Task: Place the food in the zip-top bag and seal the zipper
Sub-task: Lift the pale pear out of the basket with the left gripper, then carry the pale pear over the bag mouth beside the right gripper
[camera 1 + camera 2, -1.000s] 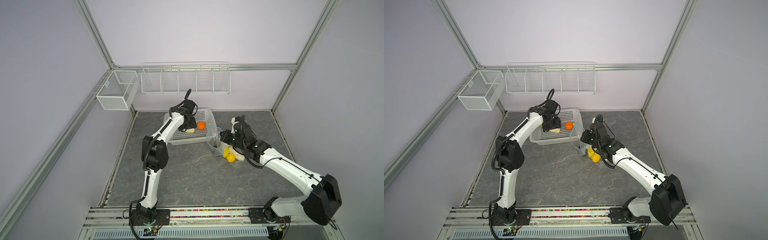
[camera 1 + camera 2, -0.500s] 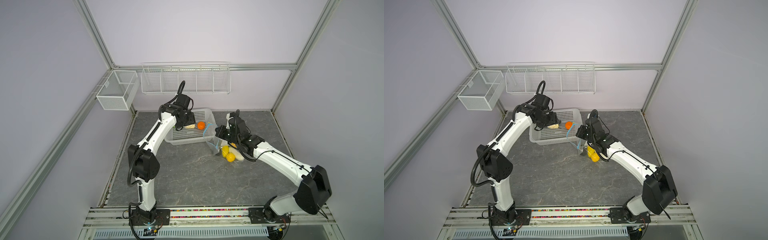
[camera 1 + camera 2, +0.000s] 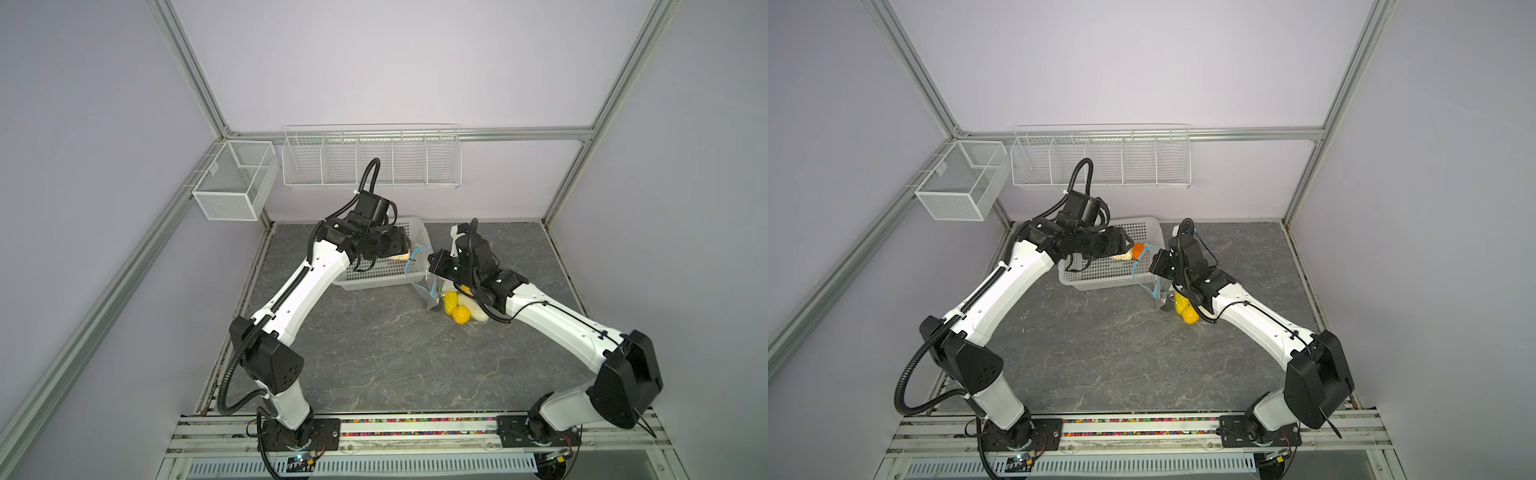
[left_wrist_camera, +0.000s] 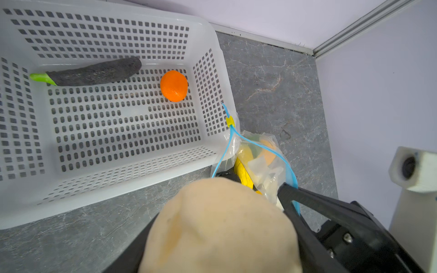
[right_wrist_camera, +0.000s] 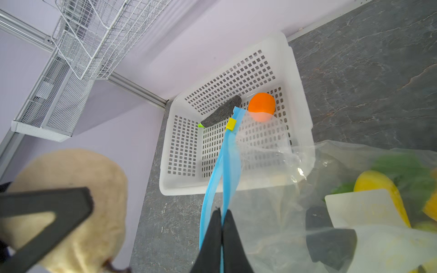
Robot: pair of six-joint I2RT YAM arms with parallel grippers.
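Grey table [image 3: 374,357], spanning the whole floor of the cell. At its back, near the wall: white basket [image 3: 374,279], holed all over. Just right of the basket's near corner, on the table: clear bag [image 3: 432,293], body slumped low, mouth lifted and gaping, far end leaning over the basket rim.

In the air, close to that raised end: beige piece [image 4: 220,224], clamped in the left gripper [image 3: 400,248]. Jaws spread wide around it, one finger [image 4: 307,208] against its side, the other hidden behind it. Over basket or over table: cannot tell.

Lying in the basket along the far wall: dark piece [image 4: 94,71] with a green stem. Near its blunt end, on the side nearest the bag: orange [image 4: 173,86].

Inside the bag: yellow pieces [image 3: 451,300], with something green blurred behind them in the right wrist view. On the plastic: white label [image 5: 364,208].

Along the bag's mouth: blue zipper [image 5: 228,160], its two strips parted. One strip pinched in the right gripper [image 5: 221,214], jaws fully closed on it. At the zipper's far end, over the basket: small yellow slider [image 4: 230,121].
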